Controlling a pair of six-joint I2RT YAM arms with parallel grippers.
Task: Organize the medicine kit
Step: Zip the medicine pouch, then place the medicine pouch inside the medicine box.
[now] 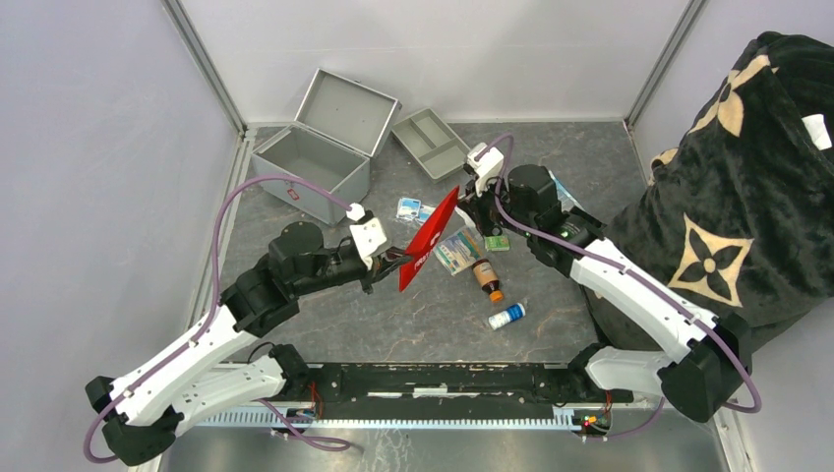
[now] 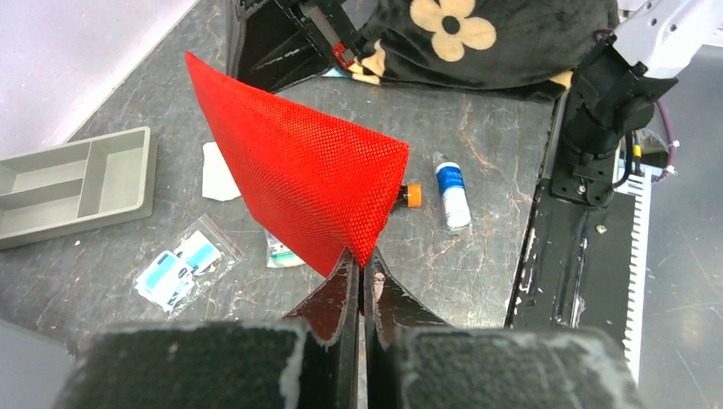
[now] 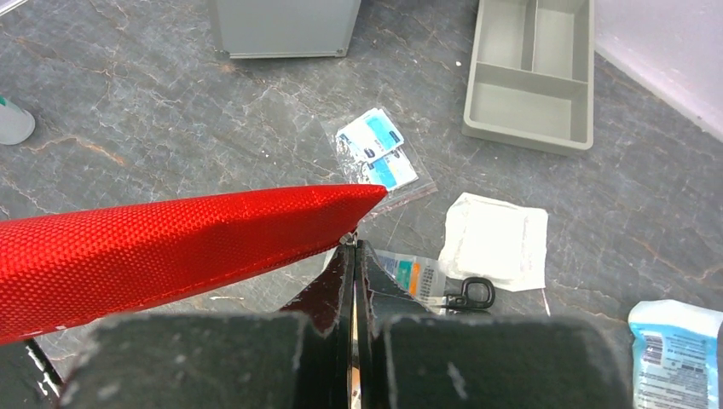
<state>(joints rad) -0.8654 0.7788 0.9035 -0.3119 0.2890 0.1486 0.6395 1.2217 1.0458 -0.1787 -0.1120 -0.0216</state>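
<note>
Pinching the red pouch (image 1: pixel 429 239) at opposite ends, your left end effector (image 2: pixel 359 268) and right end effector (image 3: pixel 354 254) were clamped shut; only overhead showed the open medicine kit (image 1: pixel 313 167) whole, behind and left of the pouch.

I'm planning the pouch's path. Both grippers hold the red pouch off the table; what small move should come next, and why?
Probably open the right gripper to let go of the red pouch, so the left arm alone can carry it to the open medicine kit at the far left. The left gripper and right gripper are each shut on a corner, the pouch hangs clear of the table, and the kit's lid is up.
</note>
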